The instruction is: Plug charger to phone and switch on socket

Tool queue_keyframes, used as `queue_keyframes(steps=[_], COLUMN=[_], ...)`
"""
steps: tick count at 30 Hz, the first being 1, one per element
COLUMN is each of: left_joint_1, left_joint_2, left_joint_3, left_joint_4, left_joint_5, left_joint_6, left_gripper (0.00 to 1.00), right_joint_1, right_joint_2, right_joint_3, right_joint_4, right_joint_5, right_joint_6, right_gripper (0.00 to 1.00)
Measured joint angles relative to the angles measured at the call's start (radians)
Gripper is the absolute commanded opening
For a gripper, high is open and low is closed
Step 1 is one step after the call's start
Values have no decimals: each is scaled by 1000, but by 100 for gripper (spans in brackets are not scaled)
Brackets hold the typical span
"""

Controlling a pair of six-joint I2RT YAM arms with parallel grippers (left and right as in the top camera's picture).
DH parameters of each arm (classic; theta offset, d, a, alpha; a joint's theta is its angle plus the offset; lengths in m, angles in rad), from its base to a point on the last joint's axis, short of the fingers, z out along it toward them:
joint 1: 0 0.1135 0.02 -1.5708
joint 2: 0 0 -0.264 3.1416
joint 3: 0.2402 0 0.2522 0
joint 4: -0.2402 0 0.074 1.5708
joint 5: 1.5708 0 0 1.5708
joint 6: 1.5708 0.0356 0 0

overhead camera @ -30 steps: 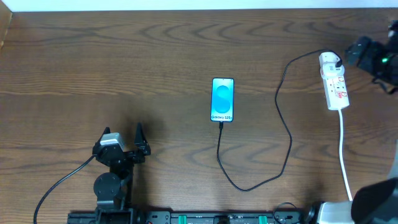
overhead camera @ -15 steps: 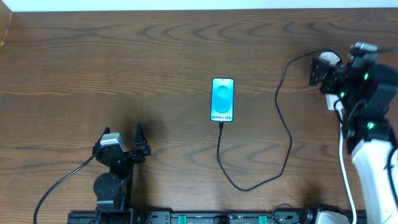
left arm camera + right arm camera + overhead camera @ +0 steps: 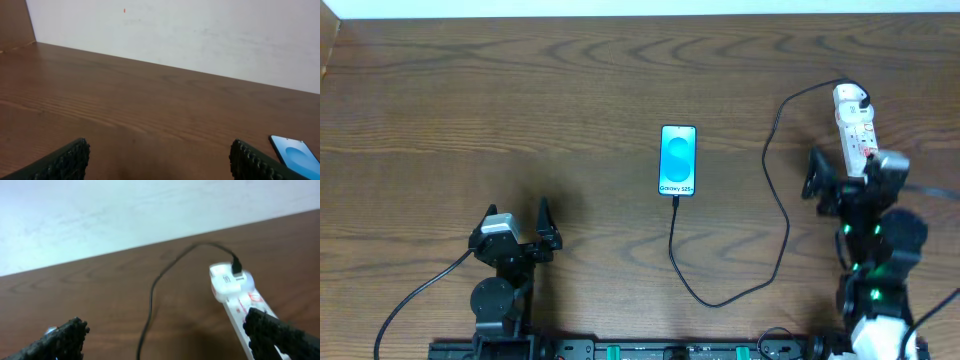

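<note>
Overhead: charger looks plugged into the phone, centre; socket upper right, switch unreadable. Left gripper lower left, right gripper at socket's lower end, both spread, empty. Left wrist: phone lower right. Right wrist: socket right, switching perhaps left to do.

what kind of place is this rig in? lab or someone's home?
Probably a robotics lab bench: bare wood-grain table against a plain white wall, left arm and right arm at its near edge, only a phone, charger and socket laid out.
</note>
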Motion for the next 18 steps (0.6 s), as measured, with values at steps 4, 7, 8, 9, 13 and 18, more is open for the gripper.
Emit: queue_keyframes(steps=[4, 7, 8, 9, 13, 18], left_joint_1=[0, 0, 0, 0, 0, 0], left_joint_2=[0, 0, 0, 0, 0, 0], left_joint_3=[0, 0, 0, 0, 0, 0], left_joint_4=[0, 0, 0, 0, 0, 0], left_joint_5=[0, 0, 0, 0, 0, 0], left_joint_6=[0, 0, 0, 0, 0, 0], left_gripper=[89, 89, 89, 89, 89, 89], right_joint_1=[20, 42, 47, 56, 91, 120], right_joint_2=[-116, -203, -227, -252, -313, -383], right_joint_3=[-121, -196, -208, -216, -226, -226], right_joint_4=[20, 41, 27, 1, -58, -158], right_joint_5=[31, 58, 68, 83, 131, 186], right_joint_6=[1, 0, 0, 0, 0, 0], right_gripper=[99, 99, 99, 99, 99, 99])
